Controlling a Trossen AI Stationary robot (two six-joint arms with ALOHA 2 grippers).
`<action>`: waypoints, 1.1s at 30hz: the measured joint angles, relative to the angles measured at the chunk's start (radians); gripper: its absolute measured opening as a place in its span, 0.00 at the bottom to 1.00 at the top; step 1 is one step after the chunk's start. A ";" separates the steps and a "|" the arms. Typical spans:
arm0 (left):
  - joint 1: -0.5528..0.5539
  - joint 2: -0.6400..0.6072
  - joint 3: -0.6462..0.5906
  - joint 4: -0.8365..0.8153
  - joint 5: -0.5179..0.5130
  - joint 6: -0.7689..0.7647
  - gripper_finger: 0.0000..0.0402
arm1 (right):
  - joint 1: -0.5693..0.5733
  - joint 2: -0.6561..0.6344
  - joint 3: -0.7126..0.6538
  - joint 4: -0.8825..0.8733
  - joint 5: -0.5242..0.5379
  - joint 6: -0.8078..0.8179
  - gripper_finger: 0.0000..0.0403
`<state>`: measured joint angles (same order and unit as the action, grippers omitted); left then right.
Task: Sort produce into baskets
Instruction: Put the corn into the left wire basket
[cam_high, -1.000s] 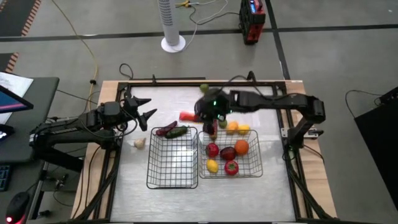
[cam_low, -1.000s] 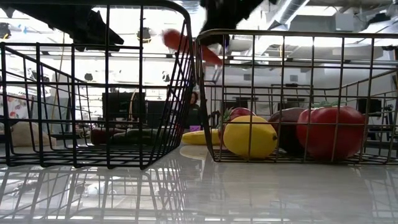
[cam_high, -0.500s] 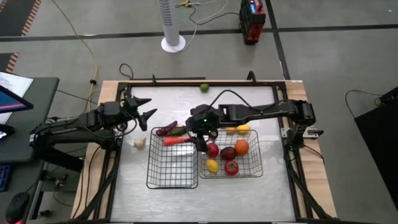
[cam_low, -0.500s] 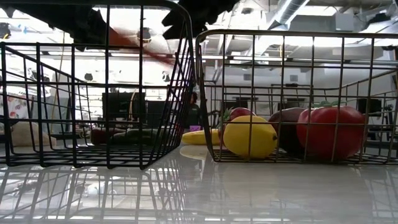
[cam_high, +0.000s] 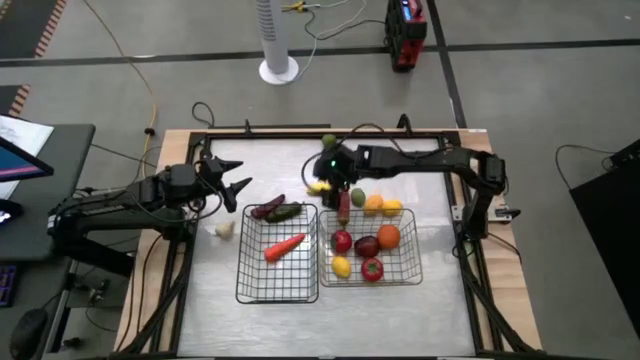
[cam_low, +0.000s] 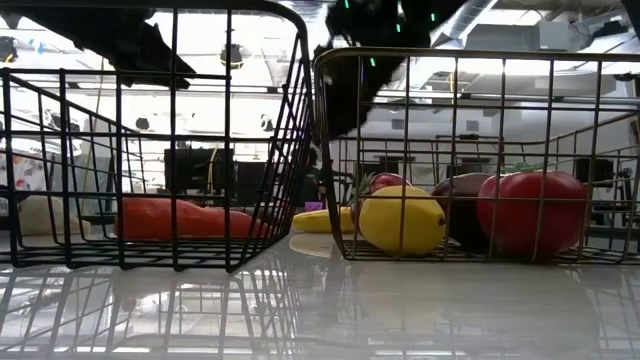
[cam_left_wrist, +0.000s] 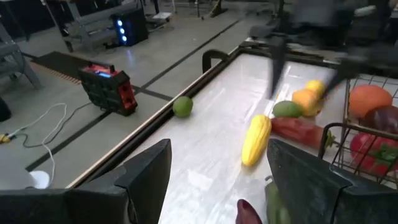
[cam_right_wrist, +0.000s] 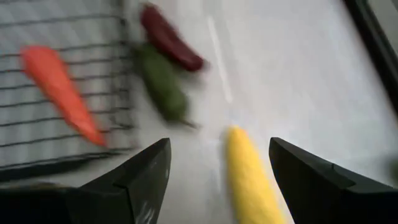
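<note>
An orange carrot lies on the floor of the left wire basket, also seen in the right wrist view. My right gripper hovers open beyond the baskets, over a yellow corn cob on the table. A maroon pepper and a green one lie by the left basket's far rim. The right basket holds several round fruits. My left gripper waits open at the table's left, touching nothing.
A lime sits near the far edge. A garlic lies left of the left basket. A long red pepper and small green, orange and yellow pieces lie behind the right basket. Bare table shows in front of the baskets.
My right gripper carried the carrot toward the near edge and down over the left basket and let it go. The carrot has fallen and now lies flat on the basket floor. The gripper then went back toward the far edge, over the corn cob.
</note>
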<state>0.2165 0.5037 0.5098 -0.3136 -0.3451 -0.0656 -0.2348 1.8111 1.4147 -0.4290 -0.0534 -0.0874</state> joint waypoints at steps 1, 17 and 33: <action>0.000 0.000 0.000 0.006 0.000 0.000 0.64 | -0.023 -0.001 -0.013 0.001 -0.001 -0.009 0.74; 0.000 0.000 0.000 0.040 -0.001 0.014 0.64 | -0.170 0.035 -0.137 0.096 -0.185 -0.134 0.82; 0.002 0.000 0.000 0.041 -0.002 0.027 0.64 | -0.142 0.208 -0.136 0.164 -0.138 -0.171 0.88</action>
<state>0.2180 0.5034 0.5098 -0.2725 -0.3470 -0.0383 -0.3763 2.0186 1.2789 -0.2647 -0.1918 -0.2580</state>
